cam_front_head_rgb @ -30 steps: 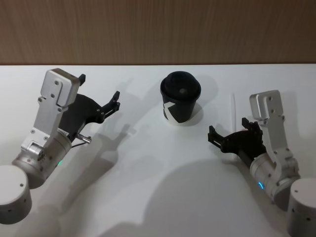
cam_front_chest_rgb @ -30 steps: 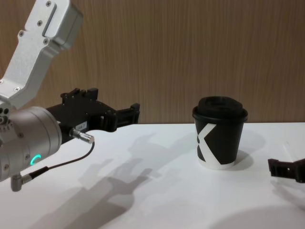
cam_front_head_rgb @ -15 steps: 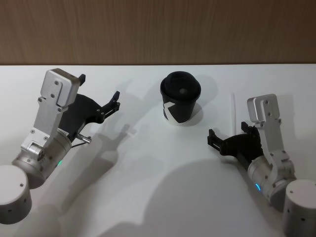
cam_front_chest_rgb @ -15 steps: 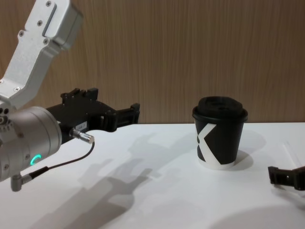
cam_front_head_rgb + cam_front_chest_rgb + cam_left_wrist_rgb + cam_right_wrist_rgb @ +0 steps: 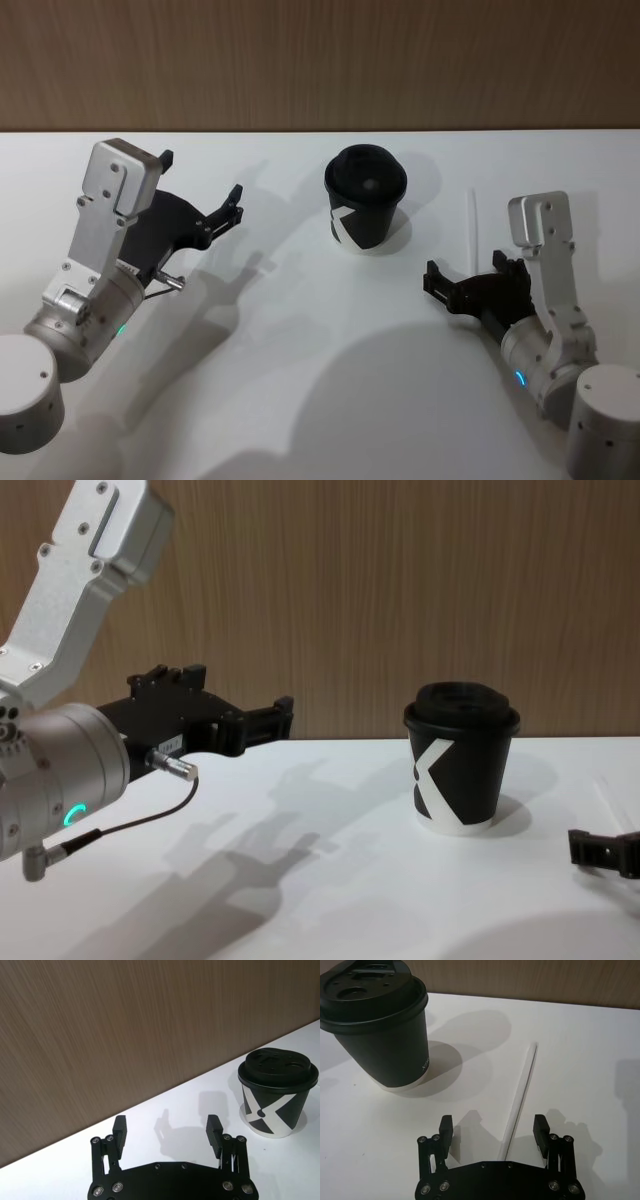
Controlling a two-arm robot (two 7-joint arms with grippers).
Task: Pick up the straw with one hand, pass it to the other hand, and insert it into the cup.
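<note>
white table [image 5: 300,380]: right tool [image 5: 493,1124] splayed around straw [image 5: 522,1087]

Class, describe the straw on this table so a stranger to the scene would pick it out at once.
On the white table, find the black cup near the middle. On the robot's right of it lies the straw, flat, its near end by the open fingers of the right gripper. It is the one thin, straight, white stick among black things.

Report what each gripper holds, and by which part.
Nothing is held. The left gripper is open and empty. The right gripper is open, with the straw lying on the table between its fingers, ungripped.
</note>
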